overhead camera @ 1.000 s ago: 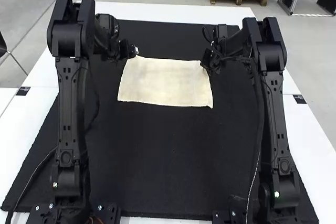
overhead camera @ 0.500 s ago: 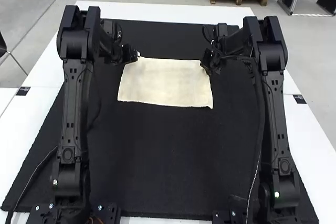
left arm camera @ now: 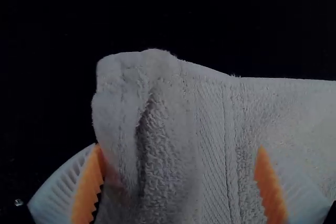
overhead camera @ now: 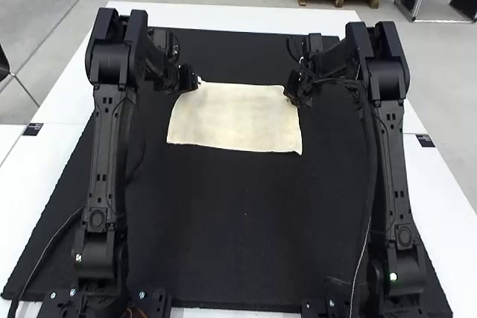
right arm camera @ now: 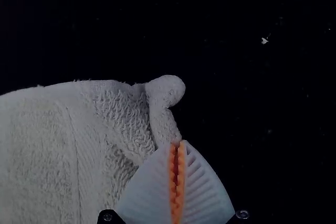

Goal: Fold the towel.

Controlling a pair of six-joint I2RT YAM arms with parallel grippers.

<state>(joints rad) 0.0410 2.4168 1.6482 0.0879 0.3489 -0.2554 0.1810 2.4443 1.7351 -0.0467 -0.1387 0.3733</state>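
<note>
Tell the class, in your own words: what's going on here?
Two robot arms are at work on a pale towel lying flat on a black mat. The right gripper is closed on the towel's edge near its far right corner. The left gripper is open, its fingers on either side of the far left corner. It looks like they are preparing a fold.

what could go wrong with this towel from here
The left hand is open at a rumpled corner of the towel, so closing might trap a crease or catch it unevenly. The right hand seems to pinch only a narrow bit of edge at its tips, so that might slip out once it lifts.
</note>
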